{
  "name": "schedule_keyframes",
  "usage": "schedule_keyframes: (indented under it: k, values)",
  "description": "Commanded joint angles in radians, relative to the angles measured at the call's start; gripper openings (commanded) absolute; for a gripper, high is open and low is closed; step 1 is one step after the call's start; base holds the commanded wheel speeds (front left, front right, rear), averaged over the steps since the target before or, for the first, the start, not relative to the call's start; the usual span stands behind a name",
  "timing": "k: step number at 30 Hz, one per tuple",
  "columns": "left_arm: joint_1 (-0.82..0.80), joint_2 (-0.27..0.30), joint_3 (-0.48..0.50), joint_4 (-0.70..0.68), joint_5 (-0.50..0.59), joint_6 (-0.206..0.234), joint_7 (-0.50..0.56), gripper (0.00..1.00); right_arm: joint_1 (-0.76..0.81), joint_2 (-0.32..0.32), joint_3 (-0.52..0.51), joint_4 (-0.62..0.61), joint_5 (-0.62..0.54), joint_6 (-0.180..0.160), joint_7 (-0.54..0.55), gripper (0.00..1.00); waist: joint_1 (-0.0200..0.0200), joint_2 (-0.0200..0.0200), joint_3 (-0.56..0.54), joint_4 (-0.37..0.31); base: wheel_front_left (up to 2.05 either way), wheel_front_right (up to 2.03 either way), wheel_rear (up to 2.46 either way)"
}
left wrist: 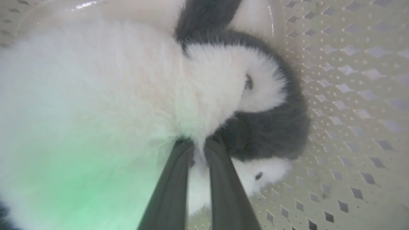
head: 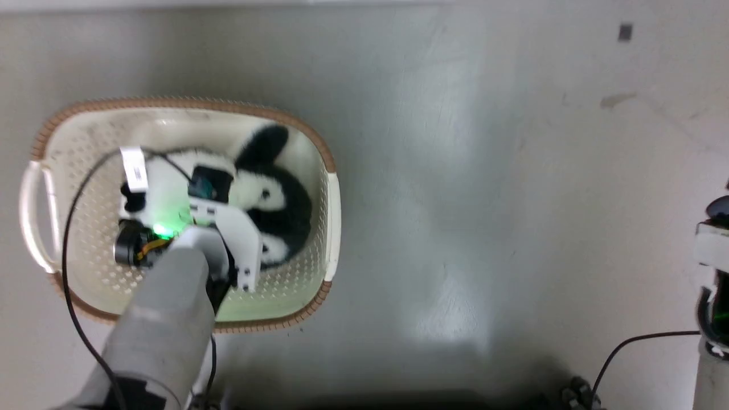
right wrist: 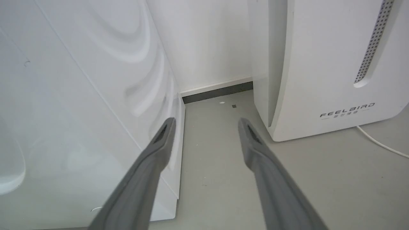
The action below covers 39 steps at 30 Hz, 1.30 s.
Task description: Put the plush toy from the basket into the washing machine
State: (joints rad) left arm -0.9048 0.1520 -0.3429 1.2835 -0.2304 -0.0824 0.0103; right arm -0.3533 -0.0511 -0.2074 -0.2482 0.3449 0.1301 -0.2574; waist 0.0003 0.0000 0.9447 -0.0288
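Left gripper (left wrist: 198, 144): its two dark fingers (left wrist: 172, 185) were drawn narrow and pinched a tuft of white fur on the plush toy (left wrist: 96, 95), where the white fur met a black patch. Right gripper (right wrist: 206, 123): the fingers stood wide apart with nothing between them, over the grey floor (right wrist: 223, 179).

Count, largest first:
- One white moulded panel (right wrist: 80, 95) ran along the left of the right wrist view; the near finger overlapped it in the picture, contact not resolvable.
- One white "FEELBIRD" appliance (right wrist: 319, 64) stood on the floor to the right of those fingers, apart from them.
- One basket (head: 171, 103), cream with a brown rim, sat on the floor at the left of the head view.
- One plush toy lay inside the basket, on its perforated bottom, under the left wrist.
- One black cable (head: 68, 239) looped over the basket's left side.
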Motion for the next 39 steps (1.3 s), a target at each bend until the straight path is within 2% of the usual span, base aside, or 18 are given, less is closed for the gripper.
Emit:
schedule_keyframes:
  k: [1,13,22,26,37,38,39]
  values:
    - [0.036,-0.005,-0.002,0.007,-0.006,-0.009,-0.022,0.0,0.017,0.001,0.004,0.018,0.002,0.001,-0.004,1.0,-0.0003,0.0,-0.091,0.009,0.0,0.0,0.0]
    - [0.198,-0.032,-0.039,0.007,-0.026,-0.04,-0.168,0.0,0.146,0.001,0.046,0.122,0.001,0.001,-0.004,1.0,-0.0003,0.0,-0.401,0.062,0.0,0.0,0.0]
    - [0.288,-0.045,-0.059,-0.011,-0.047,-0.047,-0.256,0.0,0.228,0.001,0.031,0.172,0.032,0.001,-0.004,1.0,-0.0003,0.0,-0.584,0.092,0.0,0.0,0.0]
    - [0.34,-0.033,-0.062,-0.052,-0.055,-0.047,-0.27,0.0,0.274,0.001,0.036,0.176,0.029,0.001,-0.004,1.0,-0.0003,0.0,-0.661,0.104,0.0,0.0,0.0]
    - [0.489,0.019,0.002,-0.403,-0.04,0.009,-0.272,0.0,0.361,0.001,0.046,0.177,0.035,0.001,-0.004,1.0,-0.0003,0.0,-0.792,0.132,0.0,0.0,0.0]
    - [0.515,0.027,0.025,-0.49,-0.03,0.027,-0.272,0.0,0.377,0.001,0.053,0.176,0.036,0.001,-0.004,1.0,-0.0003,0.0,-0.812,0.136,0.0,0.0,0.0]
    - [0.521,0.028,0.035,-0.521,-0.028,0.035,-0.272,0.0,0.381,0.001,0.055,0.175,0.037,0.001,-0.004,1.0,-0.0003,0.0,-0.817,0.136,0.0,0.0,0.0]
